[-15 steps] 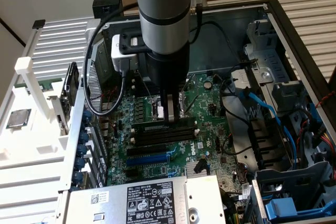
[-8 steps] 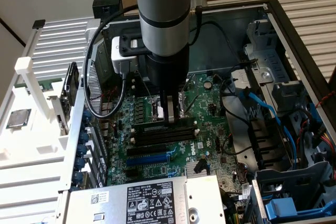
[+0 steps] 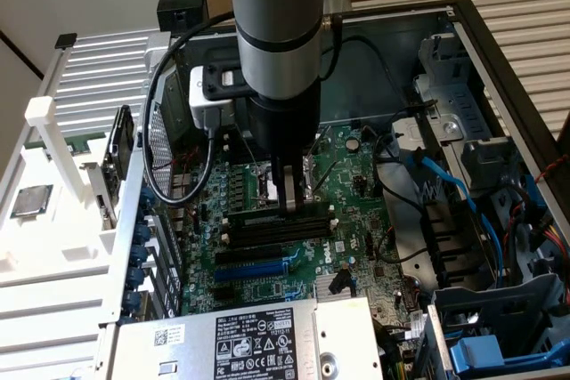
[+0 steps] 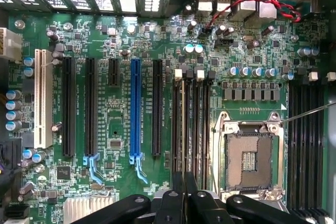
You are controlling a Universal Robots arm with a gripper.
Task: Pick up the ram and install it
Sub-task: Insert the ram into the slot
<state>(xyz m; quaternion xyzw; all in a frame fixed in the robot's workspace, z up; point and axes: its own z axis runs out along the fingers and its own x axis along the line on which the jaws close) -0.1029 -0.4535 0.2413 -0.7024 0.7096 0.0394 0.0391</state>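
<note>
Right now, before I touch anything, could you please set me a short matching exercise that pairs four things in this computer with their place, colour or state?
Things
1. gripper
2. processor socket
3. loose processor chip
4. twisted wires by the rear ports

Descriptions
A. red
B. lying on the white stand, at the exterior view's left
C. empty, no chip in it
D. down at the black memory slots

Pairs: 1-D, 2-C, 3-B, 4-A.
</note>
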